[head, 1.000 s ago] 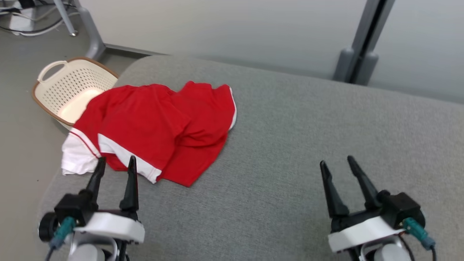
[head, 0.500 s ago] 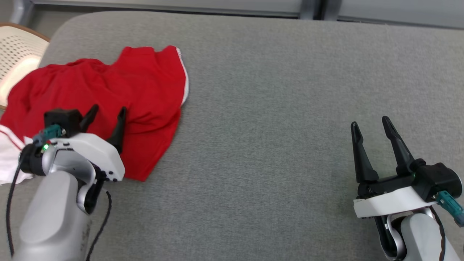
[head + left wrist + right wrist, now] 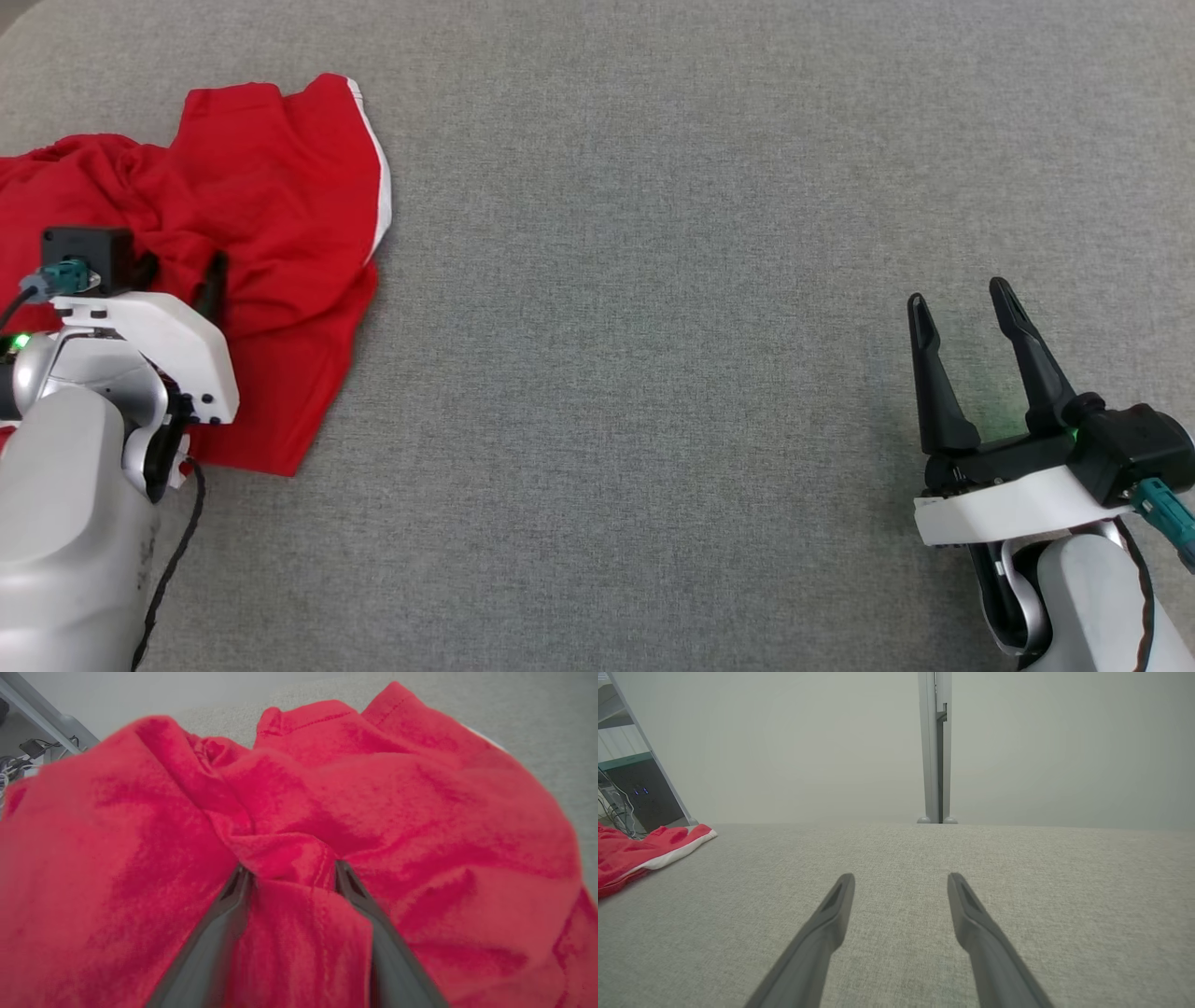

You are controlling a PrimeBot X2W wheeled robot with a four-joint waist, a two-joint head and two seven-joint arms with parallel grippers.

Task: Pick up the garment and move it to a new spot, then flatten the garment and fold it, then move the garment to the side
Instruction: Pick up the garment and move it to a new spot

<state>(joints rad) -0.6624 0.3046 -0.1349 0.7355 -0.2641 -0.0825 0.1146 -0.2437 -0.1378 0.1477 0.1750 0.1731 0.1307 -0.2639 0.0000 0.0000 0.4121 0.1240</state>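
Left gripper point(image 3: 289, 876) has dropped onto the red garment point(image 3: 271, 205) at the left edge of the grey cushion point(image 3: 653, 280), jaws wide astride a raised fold — pick-up judged imminent, not secured — right gripper point(image 3: 958, 291) spread wide, empty.

I saw open grey cushion point(image 3: 653, 373) across the middle and right to pass over, while the rumpled red garment point(image 3: 280, 187) blocked the far left.
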